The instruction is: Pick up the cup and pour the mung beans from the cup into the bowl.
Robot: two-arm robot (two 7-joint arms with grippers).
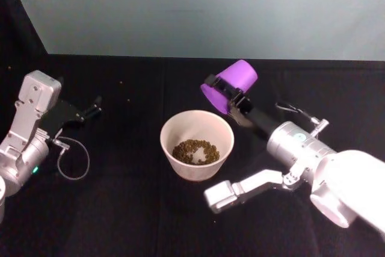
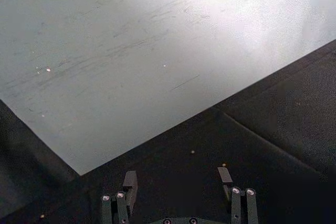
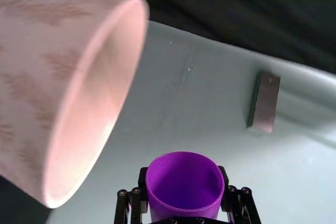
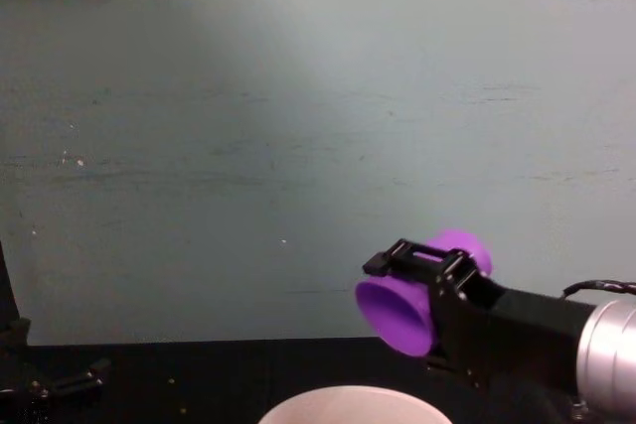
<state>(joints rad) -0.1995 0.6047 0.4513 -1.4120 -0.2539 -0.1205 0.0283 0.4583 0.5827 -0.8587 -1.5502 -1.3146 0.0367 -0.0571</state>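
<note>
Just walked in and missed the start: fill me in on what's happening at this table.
The right gripper holds the cup in the air, tipped over with its mouth angled down toward the bowl, up by the bowl's far right side. A pile of beans lies in the bottom of the bowl, and from the wrist the cup's inside looks empty, so the pour seems about done. The left gripper sits open at the table's left, idle.

I count one purple cup [image 1: 231, 83], one pale bowl [image 1: 195, 123], and one small heap of mung beans [image 1: 196, 150] inside that bowl. There are two grippers, the left gripper [image 1: 96, 106] and the right gripper [image 1: 227, 97].
</note>
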